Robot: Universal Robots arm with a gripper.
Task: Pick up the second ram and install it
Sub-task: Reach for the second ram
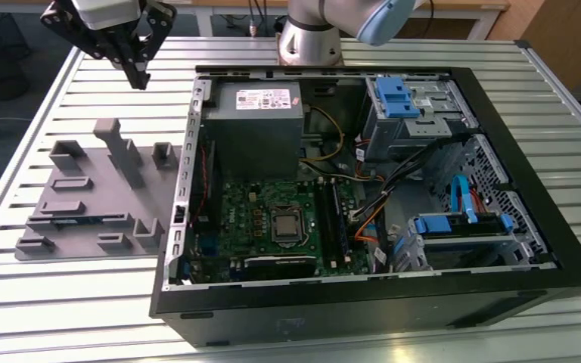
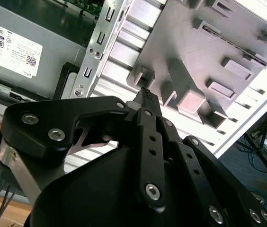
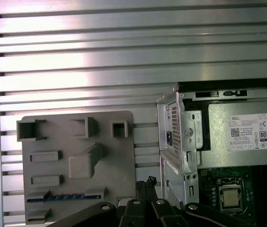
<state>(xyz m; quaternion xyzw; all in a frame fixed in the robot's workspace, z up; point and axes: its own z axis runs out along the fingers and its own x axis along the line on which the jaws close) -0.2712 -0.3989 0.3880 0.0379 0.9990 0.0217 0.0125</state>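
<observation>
Hovering shut and empty high above the worktop (image 1: 69,318) by the grey tray, the claw (image 1: 139,78) is off the ram (image 3: 65,196), slotted edge-up in its holder (image 3: 76,137), likely for gripping.

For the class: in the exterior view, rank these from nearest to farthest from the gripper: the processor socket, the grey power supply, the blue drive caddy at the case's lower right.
1. Grey power supply, upper left inside the case, closest to the gripper.
2. Processor socket, lower down, mid-case.
3. Blue drive caddy, far over on the exterior view's right.
</observation>
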